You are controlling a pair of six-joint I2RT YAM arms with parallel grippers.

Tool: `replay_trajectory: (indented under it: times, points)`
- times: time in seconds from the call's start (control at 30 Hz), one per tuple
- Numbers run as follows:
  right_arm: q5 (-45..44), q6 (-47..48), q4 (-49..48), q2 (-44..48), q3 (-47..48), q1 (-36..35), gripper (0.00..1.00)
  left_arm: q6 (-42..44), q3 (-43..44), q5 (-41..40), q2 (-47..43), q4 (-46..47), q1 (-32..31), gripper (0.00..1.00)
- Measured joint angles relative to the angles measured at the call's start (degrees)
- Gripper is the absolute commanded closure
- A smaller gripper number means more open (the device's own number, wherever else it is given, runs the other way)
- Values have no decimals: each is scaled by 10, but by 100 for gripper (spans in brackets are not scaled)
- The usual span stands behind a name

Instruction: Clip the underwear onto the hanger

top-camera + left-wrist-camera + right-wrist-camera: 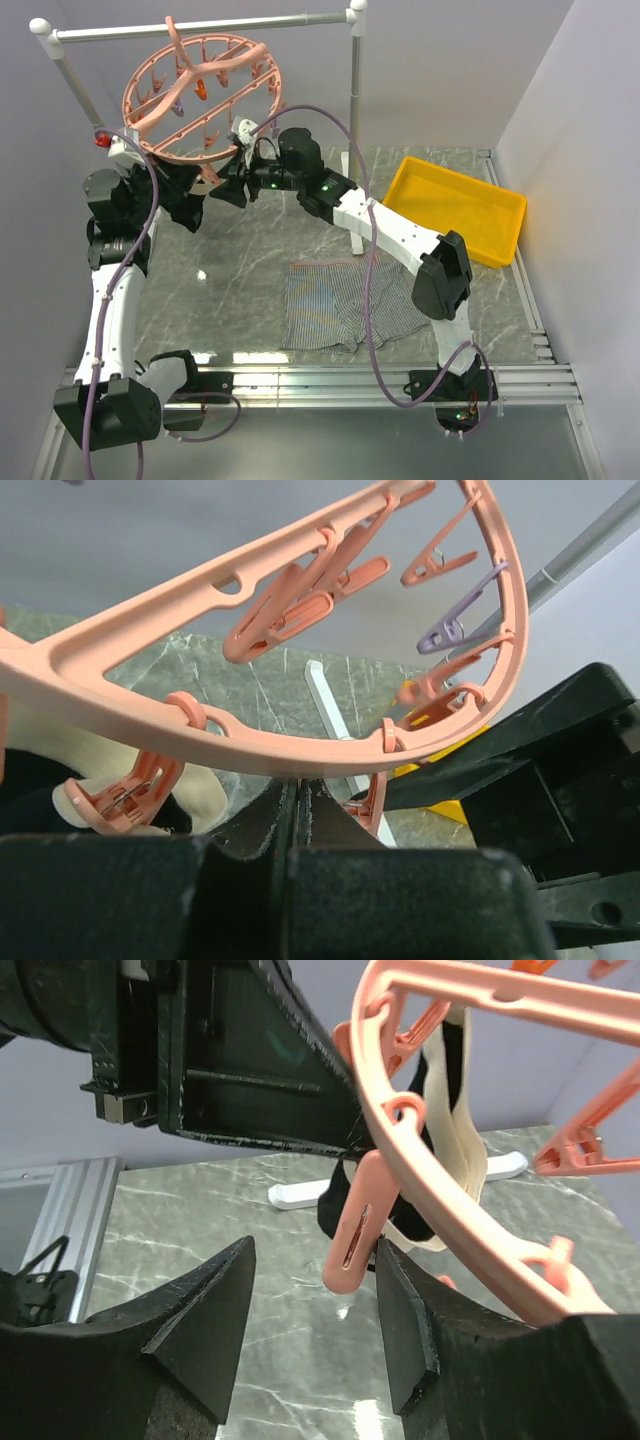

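Note:
The hanger (200,92), a salmon-pink ring with dangling clips, hangs tilted from the grey rail. My left gripper (207,180) is shut just under the ring's lower rim; in the left wrist view the closed jaws (297,785) meet right under the rim (250,750). My right gripper (234,168) is open beside it. In the right wrist view (315,1260) a pink clip (352,1228) hangs between the fingers, close to the right one, under the rim (440,1195). The striped grey underwear (340,305) lies flat on the table near the front, held by neither gripper.
A yellow tray (462,205) sits at the right back of the marble table (250,260). The grey metal rail (200,27) on two posts spans the back. A cable (368,300) from the right arm loops over the underwear.

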State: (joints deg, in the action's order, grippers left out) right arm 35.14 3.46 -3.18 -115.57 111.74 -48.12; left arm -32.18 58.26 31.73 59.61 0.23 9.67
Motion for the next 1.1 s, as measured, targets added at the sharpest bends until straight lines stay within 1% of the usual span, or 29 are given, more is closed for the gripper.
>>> replay_trajectory:
  times: [0.27, 0.43, 0.53, 0.57, 0.6, 0.63, 0.67, 0.7, 0.73, 0.77, 0.8, 0.87, 0.9, 0.97, 1.03, 1.1]
  points:
    - [-9, -7, 7, -7, 11, -5, 44, 27, 0, 1, -17, 17, 0, 100]
    - [-21, -12, 13, -38, 57, -8, 50, 33, 0, 0, -17, 26, 0, 100]
    - [-28, -18, 12, -46, 62, -8, 63, 33, 0, 2, -17, 26, 0, 100]
    - [-30, -21, 11, -47, 62, -8, 74, 34, 0, 3, -17, 26, 0, 99]
    - [-32, -22, 10, -49, 62, -8, 81, 35, 0, 4, -17, 26, 0, 99]
    - [-43, -25, 11, -51, 62, -8, 86, 37, 0, 5, -17, 25, 0, 96]
    - [-42, -27, 10, -54, 64, -8, 95, 38, 0, 5, -17, 24, 0, 92]
    - [-41, -28, 9, -57, 68, -8, 99, 40, 0, 3, -17, 24, 0, 87]
    - [-42, -30, 9, -59, 69, -8, 100, 41, 0, 1, -17, 22, 0, 78]
    - [-42, -31, 9, -60, 70, -8, 100, 42, 0, 0, -17, 19, 0, 74]
    - [-45, -30, 8, -62, 73, -8, 100, 41, 0, 0, -18, 16, 0, 65]
    - [-50, -34, 5, -65, 74, -8, 100, 39, 0, -1, -23, 8, 0, 58]
    - [-55, -37, 4, -67, 74, -8, 100, 36, 0, -2, -28, 3, 0, 52]
    - [-61, -40, 3, -68, 74, -8, 100, 26, 0, -4, -42, -5, 0, 48]
    - [-65, -42, 0, -68, 74, -8, 100, 14, 0, -7, -58, -9, 0, 38]
    - [-67, -43, -6, -68, 74, -8, 100, 1, 5, -7, -70, -16, 0, 35]
